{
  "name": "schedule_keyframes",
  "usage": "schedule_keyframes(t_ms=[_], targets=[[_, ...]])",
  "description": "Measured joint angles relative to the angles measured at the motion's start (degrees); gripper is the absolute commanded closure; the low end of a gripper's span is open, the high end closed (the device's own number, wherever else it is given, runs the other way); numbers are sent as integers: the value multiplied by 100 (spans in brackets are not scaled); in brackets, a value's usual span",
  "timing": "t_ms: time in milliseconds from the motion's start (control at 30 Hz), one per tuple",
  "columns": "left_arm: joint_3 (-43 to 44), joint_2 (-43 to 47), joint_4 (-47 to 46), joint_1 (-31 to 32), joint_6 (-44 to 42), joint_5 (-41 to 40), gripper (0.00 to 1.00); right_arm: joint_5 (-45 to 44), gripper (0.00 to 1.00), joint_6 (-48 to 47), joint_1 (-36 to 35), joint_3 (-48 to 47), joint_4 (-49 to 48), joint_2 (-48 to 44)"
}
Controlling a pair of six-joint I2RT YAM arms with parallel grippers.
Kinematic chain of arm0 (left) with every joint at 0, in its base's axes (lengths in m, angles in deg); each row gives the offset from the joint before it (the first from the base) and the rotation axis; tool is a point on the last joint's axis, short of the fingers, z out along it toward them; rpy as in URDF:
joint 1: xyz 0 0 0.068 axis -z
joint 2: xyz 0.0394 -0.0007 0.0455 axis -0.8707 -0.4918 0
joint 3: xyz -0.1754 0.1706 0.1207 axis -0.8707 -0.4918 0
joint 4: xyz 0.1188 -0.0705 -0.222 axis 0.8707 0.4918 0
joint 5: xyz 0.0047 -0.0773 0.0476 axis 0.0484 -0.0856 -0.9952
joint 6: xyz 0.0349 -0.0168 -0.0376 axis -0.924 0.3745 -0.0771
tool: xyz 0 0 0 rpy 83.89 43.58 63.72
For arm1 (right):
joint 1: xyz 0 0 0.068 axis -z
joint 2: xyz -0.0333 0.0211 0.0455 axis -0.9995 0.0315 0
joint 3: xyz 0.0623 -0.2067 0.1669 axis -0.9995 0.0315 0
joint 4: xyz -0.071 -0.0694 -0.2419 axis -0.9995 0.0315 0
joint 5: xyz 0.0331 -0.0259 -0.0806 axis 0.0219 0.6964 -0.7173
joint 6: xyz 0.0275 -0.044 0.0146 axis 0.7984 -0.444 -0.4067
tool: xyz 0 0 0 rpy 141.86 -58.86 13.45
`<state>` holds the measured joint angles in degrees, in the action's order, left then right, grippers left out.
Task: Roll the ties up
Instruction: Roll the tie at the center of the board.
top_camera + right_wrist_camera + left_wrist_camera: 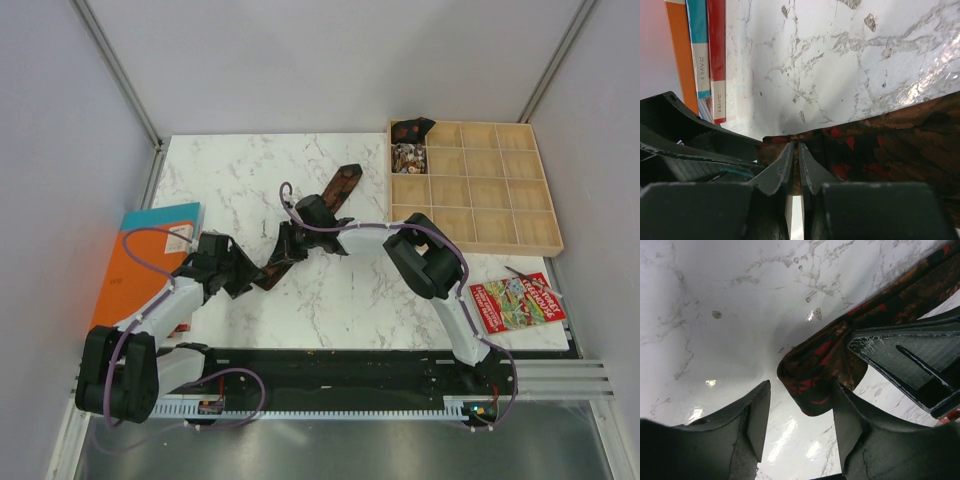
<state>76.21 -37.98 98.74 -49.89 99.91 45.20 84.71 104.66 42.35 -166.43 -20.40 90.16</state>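
Tie (340, 187): dark brown with red figuring. It lies slantwise on the table (230, 180), mid-field. The pointed end is toward the tray, and the near end is doubled over into a small loop between the two grippers.
Left gripper (801, 387): the jaws stand apart and straddle the loop. One finger (855, 430) is touching the cloth. The other stands clear, with bare marble showing between it and the tie. It has no clamp on the tie.
Right gripper (795, 147): the jaws are all but together and pinch the tie's edge just beside the loop. In the left wrist view one of its fingers lies over the cloth, close above the fold.
Arms: both reach in toward the table's middle, and the grippers meet at the tie's near end.
Tray (545, 245): wooden with many cells, at the far right corner of the table. The two cells at its far-left corner hold a dark bundle and a pale mottled one. These are perhaps rolled ties, but they are too small to tell.
Books (150, 250): a stack at the left edge, outside the left arm. The covers are orange and teal, and a red spine shows in the right wrist view.
Booklet (517, 302): bright printed cover, lying flat. It is right of the right arm and just nearer than the tray.
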Motion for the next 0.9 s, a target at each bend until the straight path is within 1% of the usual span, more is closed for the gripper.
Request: schedule_keyframes(t_ms=[267,300,333,400,433,467,567,633,667,767,900], targets=[[2,-470,-293,181,138,-129,49,57,86,87,33,118,-203,0],[17,-505,-334,203,153,-142,51,59,86,94,35,131,-221,0],[22,-535,-363,219,164,-155,56,63,86,96,37,138,-236,0],[22,-588,-439,243,192,-179,59,63,86,101,44,164,-280,-4],[24,-634,-490,260,216,-190,68,63,86,103,44,179,-297,-9],[31,-664,-520,262,219,-190,70,61,86,105,46,201,-319,-20],[68,-726,-603,262,245,-186,75,52,86,107,61,262,-356,-52],[98,-743,-603,271,232,-186,81,35,86,111,70,284,-361,-74],[116,-743,-586,273,223,-188,82,24,86,116,70,293,-356,-85],[199,-721,-444,291,125,-210,85,20,82,125,70,299,-330,-105],[461,-584,63,299,-81,-229,89,22,76,146,59,297,-254,-151]])
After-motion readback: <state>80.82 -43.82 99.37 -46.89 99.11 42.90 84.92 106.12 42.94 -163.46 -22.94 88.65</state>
